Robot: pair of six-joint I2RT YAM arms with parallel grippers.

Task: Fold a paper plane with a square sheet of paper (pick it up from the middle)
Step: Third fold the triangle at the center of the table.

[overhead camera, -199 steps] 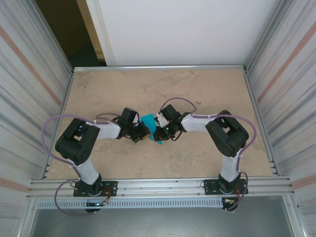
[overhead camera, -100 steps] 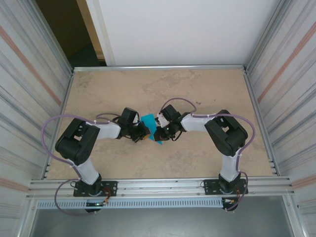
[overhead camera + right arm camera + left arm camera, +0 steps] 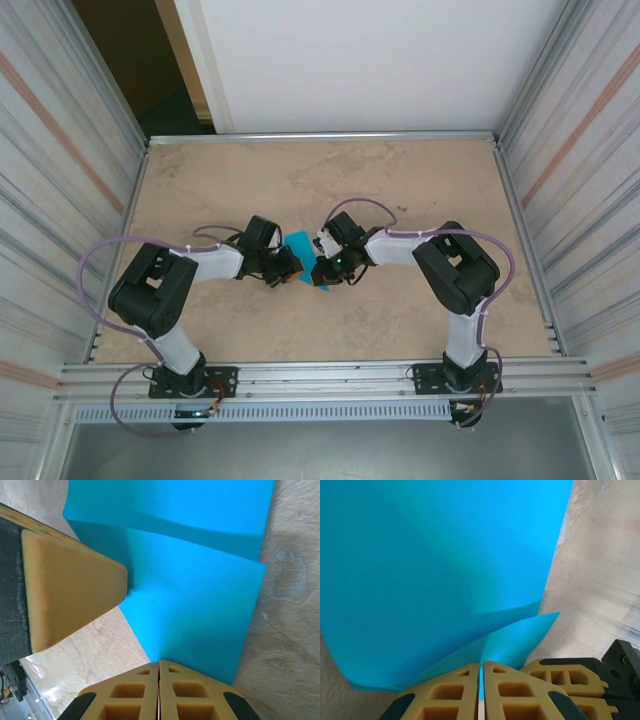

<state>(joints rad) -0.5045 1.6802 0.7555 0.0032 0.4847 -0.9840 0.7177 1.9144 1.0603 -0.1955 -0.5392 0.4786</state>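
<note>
1. On a beige table (image 3: pixel 420 180), the left gripper (image 3: pixel 291 269) and the right gripper (image 3: pixel 324 267) meet near the middle, tips close together.
2. Between them is the square sheet of paper (image 3: pixel 299 243): bright turquoise, already partly folded, with a small corner poking out towards the near edge.
3. Seen from its wrist, the left gripper has its yellow jaws pinched on one paper edge, where two layers overlap.
4. The right gripper is likewise pinched tight on an edge, the sheet fanning away from it with a soft crease across.
5. I cannot tell whether the paper touches the table.
6. Gripping from both sides probably keeps the flimsy sheet taut, so that a fold can be set; held on one side only, it would likely droop.
7. No dart shape yet; folding looks mid-way.
</note>
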